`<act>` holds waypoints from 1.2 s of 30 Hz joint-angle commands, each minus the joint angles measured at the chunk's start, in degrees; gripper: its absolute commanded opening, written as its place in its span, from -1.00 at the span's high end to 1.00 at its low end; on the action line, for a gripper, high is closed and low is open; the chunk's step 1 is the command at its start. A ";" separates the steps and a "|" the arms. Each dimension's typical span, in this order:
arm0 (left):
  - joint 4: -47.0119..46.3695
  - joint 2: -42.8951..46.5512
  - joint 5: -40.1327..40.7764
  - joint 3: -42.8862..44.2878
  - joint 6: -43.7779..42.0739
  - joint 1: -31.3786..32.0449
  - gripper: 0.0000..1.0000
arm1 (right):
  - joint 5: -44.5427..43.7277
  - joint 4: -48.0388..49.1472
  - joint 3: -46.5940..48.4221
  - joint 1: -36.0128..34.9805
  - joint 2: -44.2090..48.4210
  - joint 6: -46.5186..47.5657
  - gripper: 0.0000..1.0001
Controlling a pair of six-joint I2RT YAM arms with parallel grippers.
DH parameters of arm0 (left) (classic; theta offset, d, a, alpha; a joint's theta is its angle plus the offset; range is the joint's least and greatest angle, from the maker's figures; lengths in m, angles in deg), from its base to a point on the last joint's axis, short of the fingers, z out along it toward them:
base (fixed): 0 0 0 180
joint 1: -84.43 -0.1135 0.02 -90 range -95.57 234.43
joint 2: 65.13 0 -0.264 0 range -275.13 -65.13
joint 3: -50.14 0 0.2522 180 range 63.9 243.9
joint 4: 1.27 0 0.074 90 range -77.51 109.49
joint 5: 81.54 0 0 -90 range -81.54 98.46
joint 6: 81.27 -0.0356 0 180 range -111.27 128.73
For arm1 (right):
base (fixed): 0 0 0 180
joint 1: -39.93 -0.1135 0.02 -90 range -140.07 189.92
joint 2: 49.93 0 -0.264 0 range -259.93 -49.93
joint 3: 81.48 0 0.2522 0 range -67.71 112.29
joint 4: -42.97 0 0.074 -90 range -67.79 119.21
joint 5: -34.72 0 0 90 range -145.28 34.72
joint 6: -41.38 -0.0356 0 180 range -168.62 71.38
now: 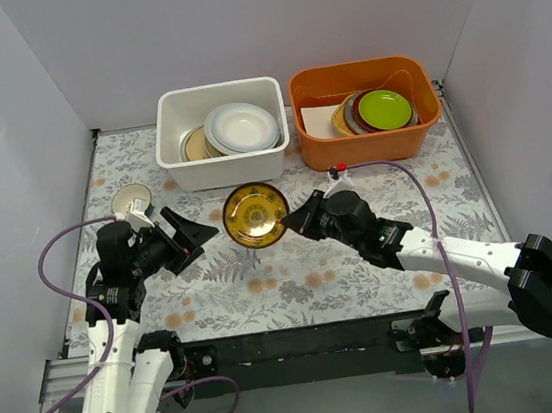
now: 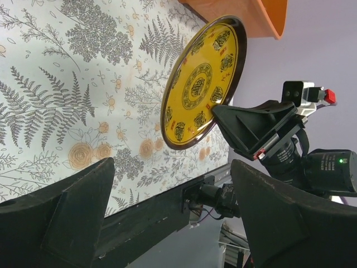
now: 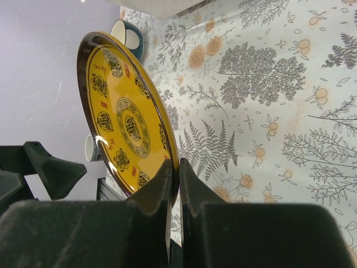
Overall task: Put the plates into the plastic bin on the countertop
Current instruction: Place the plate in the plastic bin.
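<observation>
While the top view has the yellow plate [image 1: 255, 215] face-up over the desk [image 1: 266, 288], six o'clock of the plastic bin [image 1: 226, 170], the left wrist shows left jaws wide, empty; right wrist: right jaws pinching its dark rim, the sensible hold, since it looks glossy, stiff, slippery, breakable, medallion-patterned

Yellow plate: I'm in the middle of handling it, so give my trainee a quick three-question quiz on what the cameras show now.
1. True or false: the right jaws are shut on the rim of the yellow plate.
2. The left jaws are: A) shut on the plate, B) open, gripping nothing, C) out of view.
3. Which tub holds the lime-green plate?
Key: 1 true; 2 B; 3 the orange tub.
</observation>
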 commanded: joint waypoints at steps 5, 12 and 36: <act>-4.43 -2.76 -2.56 -2.32 -2.50 0.31 -0.68 | 7.10 2.61 9.08 0.10 -3.89 4.51 0.95; -6.71 -6.63 -3.00 -1.97 -3.99 0.57 -0.55 | 11.23 3.57 11.29 0.11 -6.78 5.31 0.95; -12.60 -10.77 -2.65 -4.34 -2.50 2.51 1.00 | 17.21 4.81 13.84 0.19 -10.22 6.27 0.90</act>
